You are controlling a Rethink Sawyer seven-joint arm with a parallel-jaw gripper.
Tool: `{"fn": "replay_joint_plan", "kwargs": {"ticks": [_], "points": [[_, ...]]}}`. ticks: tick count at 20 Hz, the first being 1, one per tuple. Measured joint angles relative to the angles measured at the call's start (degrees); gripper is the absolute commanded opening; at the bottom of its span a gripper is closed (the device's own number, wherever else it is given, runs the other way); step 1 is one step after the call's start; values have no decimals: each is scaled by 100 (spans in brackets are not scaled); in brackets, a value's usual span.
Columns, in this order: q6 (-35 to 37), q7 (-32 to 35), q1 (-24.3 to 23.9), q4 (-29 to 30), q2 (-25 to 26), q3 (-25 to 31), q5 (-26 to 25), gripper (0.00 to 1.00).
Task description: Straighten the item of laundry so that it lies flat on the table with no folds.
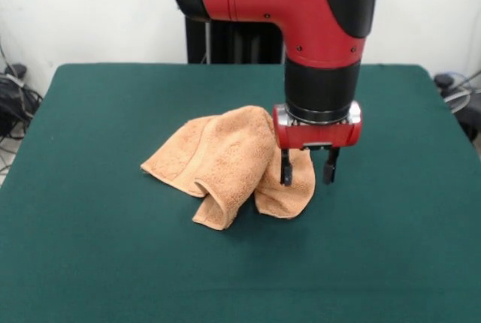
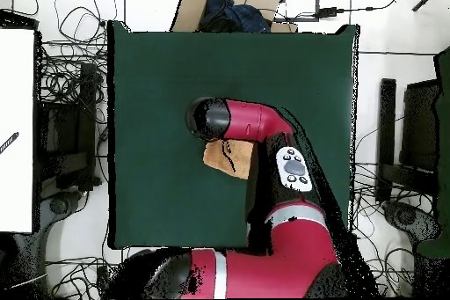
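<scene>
The peach-orange towel (image 1: 225,158) lies crumpled in the middle of the dark green table (image 1: 105,263), with folds doubled over and a rolled flap at its near edge. My gripper (image 1: 308,168) hangs straight down at the towel's right edge, its tips low over the cloth. It is open: one finger (image 1: 285,168) stands in front of the towel's right flap, the other over bare felt. In the overhead view only a small part of the towel (image 2: 224,157) shows beside my red arm, on the table (image 2: 158,85). The arm hides the gripper there.
The black pedestal (image 1: 225,45) stands at the table's far side. Cables (image 1: 15,101) lie off the table's left edge. In the overhead view a cardboard box (image 2: 230,4) sits past the table's top edge and a white panel (image 2: 16,129) stands at the left.
</scene>
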Motion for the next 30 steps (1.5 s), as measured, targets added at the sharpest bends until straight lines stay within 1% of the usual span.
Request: {"fn": "replay_joint_plan", "kwargs": {"ticks": [5, 19, 30], "points": [[5, 0, 0, -146, 138, 3, 26, 100], [4, 0, -2, -286, 562, 12, 18, 100], [4, 0, -48, -290, 671, 59, 18, 100]]}}
